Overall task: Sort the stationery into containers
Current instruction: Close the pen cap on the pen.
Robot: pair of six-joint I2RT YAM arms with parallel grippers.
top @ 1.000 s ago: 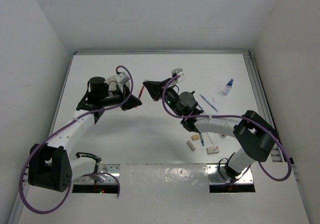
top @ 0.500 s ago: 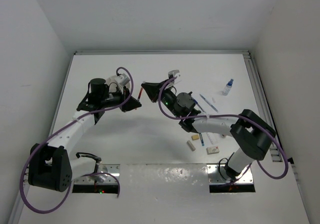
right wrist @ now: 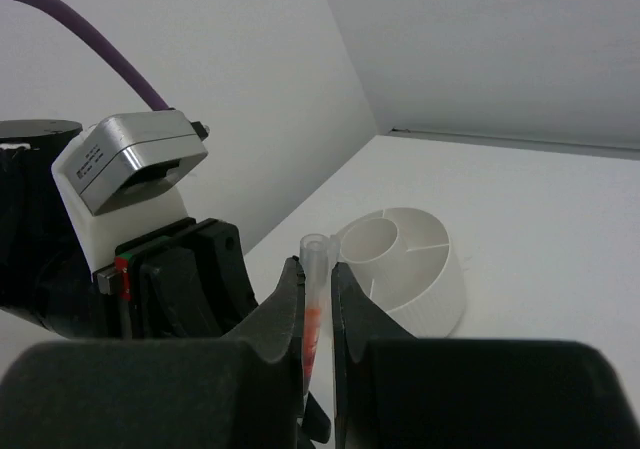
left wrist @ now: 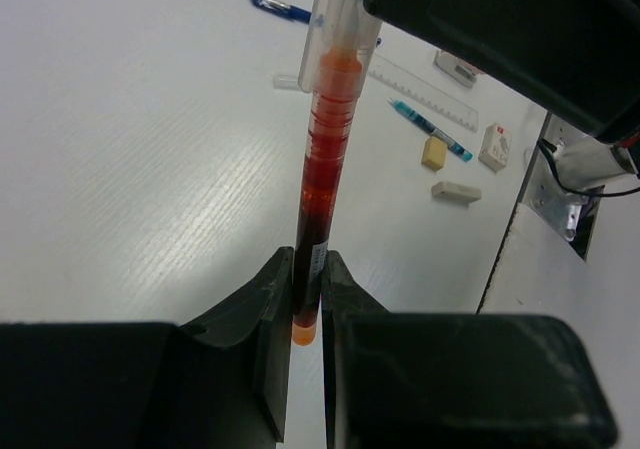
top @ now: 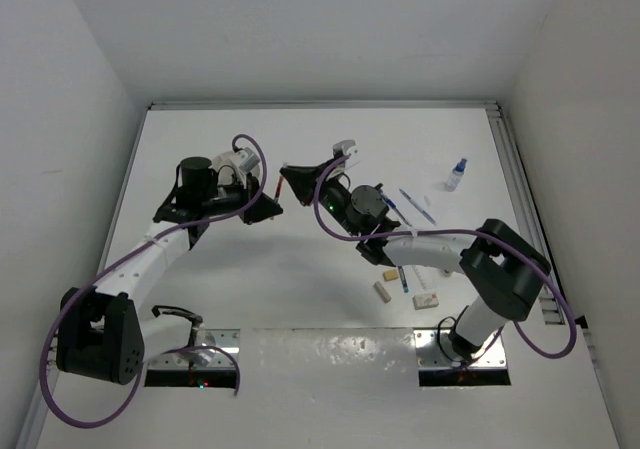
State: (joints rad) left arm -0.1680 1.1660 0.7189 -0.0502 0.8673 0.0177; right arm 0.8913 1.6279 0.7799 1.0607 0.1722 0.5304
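A red-orange pen [left wrist: 325, 149] hangs in the air between both grippers. My left gripper [left wrist: 308, 269] is shut on its dark barrel end. My right gripper [right wrist: 318, 274] is shut on the pen's clear cap [right wrist: 316, 257]. From above, the pen [top: 281, 185] bridges the short gap between the left gripper [top: 274, 206] and the right gripper [top: 290, 175] over the middle of the table. The white round container [right wrist: 432, 287], divided into compartments, stands on the table just beyond the pen. It shows only partly in the top view, behind the left gripper.
Loose stationery lies to the right: a blue-capped bottle [top: 456, 174], blue pens [top: 417, 205], a clear ruler [left wrist: 425, 91], a teal pen [left wrist: 430, 129], a tan eraser [left wrist: 434, 152], a white eraser [left wrist: 456, 191] and another eraser [left wrist: 494, 146]. The walls stand close on both sides.
The right gripper has shifted slightly left toward the left gripper, still holding the pen's cap. The left arm has barely moved.
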